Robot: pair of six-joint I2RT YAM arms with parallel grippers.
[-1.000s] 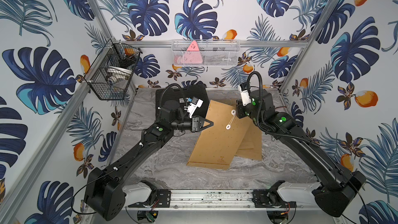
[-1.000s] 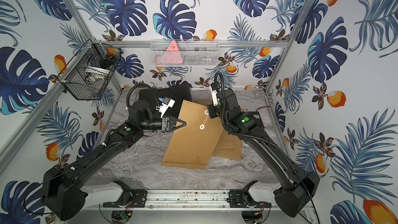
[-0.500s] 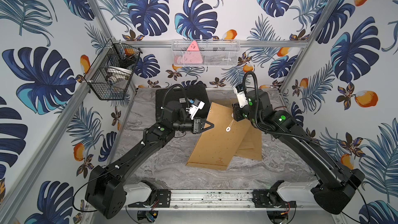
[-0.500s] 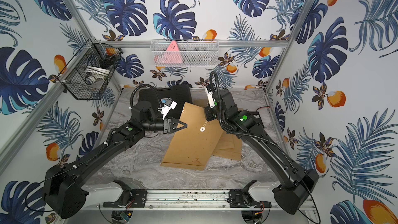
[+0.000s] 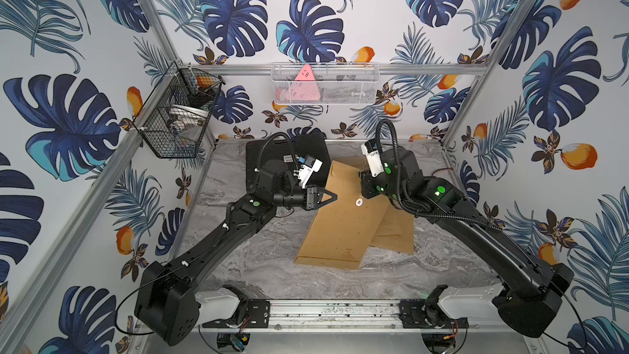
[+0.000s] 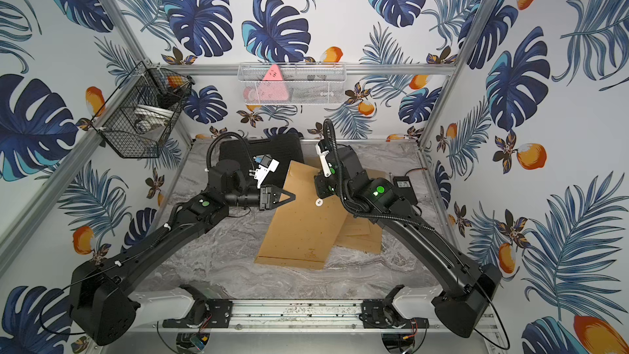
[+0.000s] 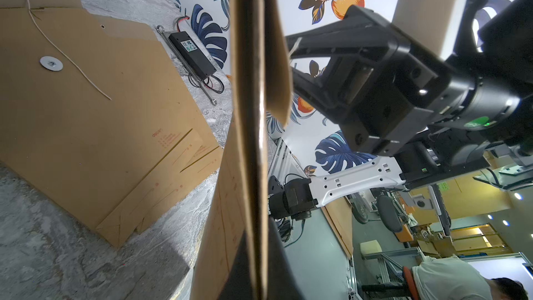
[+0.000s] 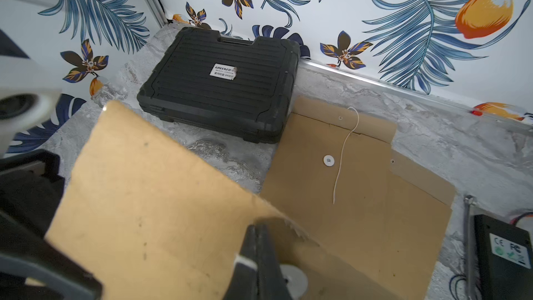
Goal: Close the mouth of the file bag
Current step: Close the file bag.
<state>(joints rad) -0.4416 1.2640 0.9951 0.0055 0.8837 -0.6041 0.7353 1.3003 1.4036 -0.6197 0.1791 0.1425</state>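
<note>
A brown file bag (image 5: 337, 229) (image 6: 299, 229) stands tilted, its lower edge on the marble table (image 5: 258, 267). My left gripper (image 5: 335, 195) (image 7: 258, 232) is shut on the bag's left edge, which runs edge-on between its jaws. The bag's flap (image 7: 277, 53) is bent over to the side with the white disc (image 5: 358, 202) (image 8: 294, 279). My right gripper (image 8: 258, 227) is shut just above that disc, with a thin white string (image 8: 245, 261) pinched between its jaws. In both top views its fingertips are hidden under the wrist.
Other brown file bags (image 5: 394, 233) (image 8: 360, 197) lie flat under and behind the held one, one with its own disc and loose string. A black tool case (image 5: 289, 151) (image 8: 225, 82) sits at the back. A black power adapter (image 6: 405, 187) lies at the right. Wire baskets (image 5: 177, 120) hang on the walls.
My right gripper has moved left and down over the top of the bag, closer to the white disc. The left gripper has stayed shut on the bag's edge, almost still.
</note>
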